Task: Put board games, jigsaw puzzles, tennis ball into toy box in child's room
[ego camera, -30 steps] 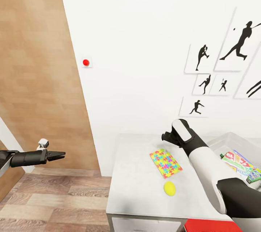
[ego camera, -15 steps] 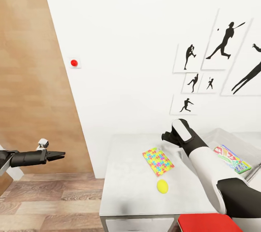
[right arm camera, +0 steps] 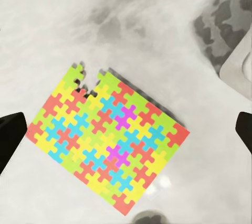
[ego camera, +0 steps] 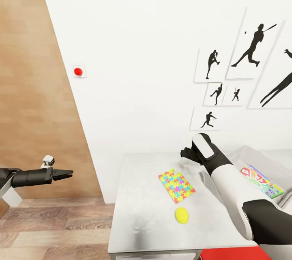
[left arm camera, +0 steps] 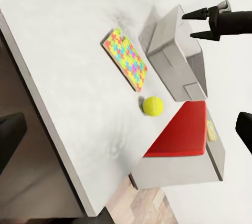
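Note:
A jigsaw puzzle (ego camera: 176, 186) (left arm camera: 128, 59) lies flat on the table (ego camera: 142, 199), with the tennis ball (ego camera: 182, 215) (left arm camera: 153, 105) just in front of it. My right gripper (ego camera: 185, 155) (left arm camera: 202, 22) hangs open above the puzzle's far end. In the right wrist view the puzzle (right arm camera: 107, 140) lies between the spread fingers of the right gripper (right arm camera: 126, 129), with a small notch in one edge. The toy box (ego camera: 239, 152) (left arm camera: 176, 51) stands to the right and holds a board game (ego camera: 261, 181). My left gripper (ego camera: 67, 174) (left arm camera: 126, 135) is open and empty, out over the floor left of the table.
A red-topped grey block (ego camera: 229, 253) (left arm camera: 184, 132) sits against the table's near side. A wooden wardrobe door (ego camera: 36, 102) stands at the left, with wood floor (ego camera: 56, 227) below it. The white wall behind carries a red button (ego camera: 78, 71) and baseball silhouettes (ego camera: 251, 49).
The whole picture has shifted: table, puzzle, ball and wall pictures slid left in the view. Both arms hold the same pose.

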Robot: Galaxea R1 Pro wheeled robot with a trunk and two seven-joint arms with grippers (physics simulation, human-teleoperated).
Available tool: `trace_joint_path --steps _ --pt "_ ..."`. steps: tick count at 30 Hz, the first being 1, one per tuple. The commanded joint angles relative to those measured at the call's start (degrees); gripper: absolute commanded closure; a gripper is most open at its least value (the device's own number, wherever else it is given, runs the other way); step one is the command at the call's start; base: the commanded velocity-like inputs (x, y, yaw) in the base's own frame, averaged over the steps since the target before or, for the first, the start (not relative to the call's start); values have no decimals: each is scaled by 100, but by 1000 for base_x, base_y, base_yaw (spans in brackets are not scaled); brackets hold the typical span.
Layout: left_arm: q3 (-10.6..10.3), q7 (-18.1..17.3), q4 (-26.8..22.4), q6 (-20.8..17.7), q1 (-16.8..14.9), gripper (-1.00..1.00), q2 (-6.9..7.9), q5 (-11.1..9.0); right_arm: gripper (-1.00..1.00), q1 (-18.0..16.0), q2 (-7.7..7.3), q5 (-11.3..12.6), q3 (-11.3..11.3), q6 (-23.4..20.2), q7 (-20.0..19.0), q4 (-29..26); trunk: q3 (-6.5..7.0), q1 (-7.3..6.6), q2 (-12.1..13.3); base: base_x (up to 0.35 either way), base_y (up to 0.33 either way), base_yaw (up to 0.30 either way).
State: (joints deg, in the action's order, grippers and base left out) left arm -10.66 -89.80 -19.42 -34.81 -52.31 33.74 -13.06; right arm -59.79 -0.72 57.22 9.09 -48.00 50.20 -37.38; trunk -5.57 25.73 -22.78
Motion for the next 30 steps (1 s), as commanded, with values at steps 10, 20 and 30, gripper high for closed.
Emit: trace_joint_path --steps 10,20,30 --pt "-41 5 -1 -67 -5 -100 1 -30 -100 -4 -7 53 68 -16 51 19 -54 5 -14 24 0 0" --pt "-41 6 -1 -69 -7 -100 1 -30 -100 1 3 53 83 -16 42 22 -138 5 -14 1 0 0" --pt "-41 6 -1 -69 -7 -100 1 -30 -100 2 37 50 86 -16 44 18 -148 5 -14 0 0 0"
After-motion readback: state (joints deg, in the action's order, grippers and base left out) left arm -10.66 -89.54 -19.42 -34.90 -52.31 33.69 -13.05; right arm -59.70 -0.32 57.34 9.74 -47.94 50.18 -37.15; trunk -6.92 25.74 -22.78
